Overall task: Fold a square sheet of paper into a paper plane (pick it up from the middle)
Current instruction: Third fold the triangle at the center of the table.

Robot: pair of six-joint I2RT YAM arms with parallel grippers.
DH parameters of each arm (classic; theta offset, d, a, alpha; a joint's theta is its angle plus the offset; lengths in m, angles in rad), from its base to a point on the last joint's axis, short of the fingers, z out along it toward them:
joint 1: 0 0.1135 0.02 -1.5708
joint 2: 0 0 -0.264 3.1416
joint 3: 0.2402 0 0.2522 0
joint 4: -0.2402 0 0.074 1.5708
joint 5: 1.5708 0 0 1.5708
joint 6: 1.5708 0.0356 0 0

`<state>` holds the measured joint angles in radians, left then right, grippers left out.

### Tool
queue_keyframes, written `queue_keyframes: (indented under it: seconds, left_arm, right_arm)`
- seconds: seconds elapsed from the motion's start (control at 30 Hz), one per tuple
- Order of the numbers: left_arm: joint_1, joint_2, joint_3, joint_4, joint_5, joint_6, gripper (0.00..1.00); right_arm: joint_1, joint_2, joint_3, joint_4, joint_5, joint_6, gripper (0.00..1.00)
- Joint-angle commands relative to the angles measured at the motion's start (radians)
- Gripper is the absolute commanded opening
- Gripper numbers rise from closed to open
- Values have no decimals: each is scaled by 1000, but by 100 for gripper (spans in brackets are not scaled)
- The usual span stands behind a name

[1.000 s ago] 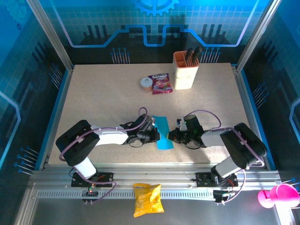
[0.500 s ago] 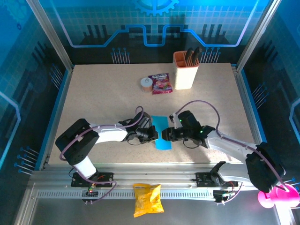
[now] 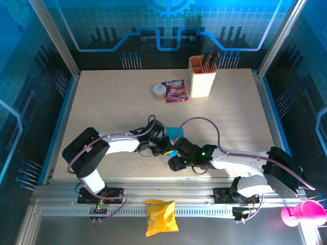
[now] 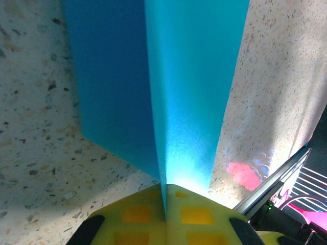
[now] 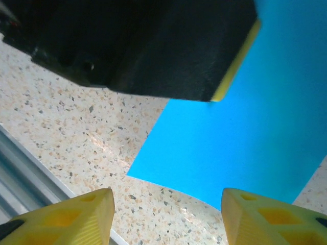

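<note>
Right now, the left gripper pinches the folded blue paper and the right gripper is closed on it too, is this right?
Not quite. The left gripper does pinch the blue paper, but the right gripper is open: the right wrist view shows its fingers wide apart.

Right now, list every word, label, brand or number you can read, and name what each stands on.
Nothing here reads clearly.
Red-purple foil snack packet: pale lettering, too small and blurred to read.
Yellow crinkled crisp bag: any print too blurred to read.
Cyan-blue folded paper sheet: unmarked.
</note>
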<state>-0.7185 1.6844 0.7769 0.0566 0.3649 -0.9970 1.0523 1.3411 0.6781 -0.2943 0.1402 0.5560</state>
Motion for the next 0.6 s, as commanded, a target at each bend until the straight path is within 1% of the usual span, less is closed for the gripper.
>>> queue_keyframes:
  seconds: [0.0, 0.17, 0.3, 0.33, 0.5, 0.57]
  left_arm:
    - [10, 12, 17, -22, 35, -19, 0]
    - [11, 11, 11, -20, 39, -18, 0]
    - [13, 11, 5, -12, 43, -17, 0]
    - [13, 9, 4, -10, 44, -18, 0]
    - [17, 9, -3, 0, 47, -18, 0]
    - [19, 11, -5, 2, 48, -16, 0]
  right_arm:
    - [43, 53, 57, -37, 106, -8, 58]
    - [59, 102, 100, -46, 154, -7, 58]
    - [59, 128, 127, -50, 165, -13, 53]
    - [59, 133, 133, -53, 166, -14, 50]
    - [56, 134, 136, -58, 170, -14, 27]
    - [55, 129, 134, -60, 169, -13, 21]
